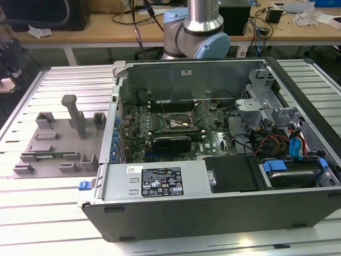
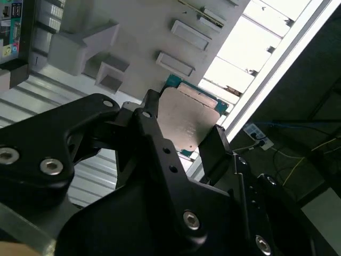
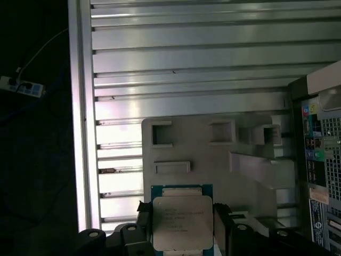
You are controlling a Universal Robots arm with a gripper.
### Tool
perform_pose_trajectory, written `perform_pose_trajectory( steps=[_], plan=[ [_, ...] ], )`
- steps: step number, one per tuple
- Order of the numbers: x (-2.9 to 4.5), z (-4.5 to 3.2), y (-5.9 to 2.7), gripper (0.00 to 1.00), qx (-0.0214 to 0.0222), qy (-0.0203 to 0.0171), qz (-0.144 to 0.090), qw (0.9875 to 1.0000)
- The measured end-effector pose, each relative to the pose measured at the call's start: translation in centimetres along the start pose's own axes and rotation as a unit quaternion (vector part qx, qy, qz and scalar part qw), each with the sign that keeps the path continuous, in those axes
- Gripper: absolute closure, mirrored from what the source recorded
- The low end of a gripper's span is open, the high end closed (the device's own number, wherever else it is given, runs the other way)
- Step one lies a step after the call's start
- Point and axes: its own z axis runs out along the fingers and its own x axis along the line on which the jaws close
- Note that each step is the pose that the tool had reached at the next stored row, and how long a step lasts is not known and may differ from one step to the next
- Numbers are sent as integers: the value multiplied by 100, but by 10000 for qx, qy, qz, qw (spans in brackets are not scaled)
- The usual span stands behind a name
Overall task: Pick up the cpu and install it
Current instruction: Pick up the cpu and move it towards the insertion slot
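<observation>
The claw (image 2: 185, 127) clamps the cpu (image 2: 191, 118) by two opposite edges, in clear air over the grey tray (image 3: 213, 176). In the exterior view, the tray lies on the slatted tabletop (image 1: 32, 213) at 9 o'clock from the open computer case (image 1: 213, 186).

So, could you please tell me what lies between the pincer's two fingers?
The small square silvery-topped cpu, gripped at opposite edges, in both wrist views.

Socket (image 1: 176, 125) between upright case walls (image 1: 213, 216)
</observation>
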Motion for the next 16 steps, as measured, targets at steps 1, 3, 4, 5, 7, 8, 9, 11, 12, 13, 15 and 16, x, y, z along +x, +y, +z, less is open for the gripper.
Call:
perform_pose_trajectory(
  steps=[1, 3, 4, 5, 7, 8, 9, 11, 12, 13, 15, 16],
  plan=[
    [-1, -69, 10, 45, 0, 0, 1, 10000],
    [-4, -150, 21, 45, 0, 0, 0, 10000],
    [-5, -182, 25, 45, 0, 0, 0, 10000],
    [-6, -221, 30, 45, 0, -1, 0, 10000],
    [-8, -292, 40, 45, 0, 0, 0, 10000],
    [-9, -322, 43, 45, 0, 0, 0, 10000],
    [-9, -357, 48, 45, 0, 0, 0, 10000],
    [-11, -424, 56, 45, 0, 0, 0, 10000],
    [-13, -452, 58, 45, 0, 0, -1, 10000],
    [-13, -485, 62, 45, 0, 0, 0, 10000],
    [-15, -555, 69, 45, 0, 0, 0, 10000],
    [-17, -609, 72, 45, 0, 0, 0, 10000]
  ],
)
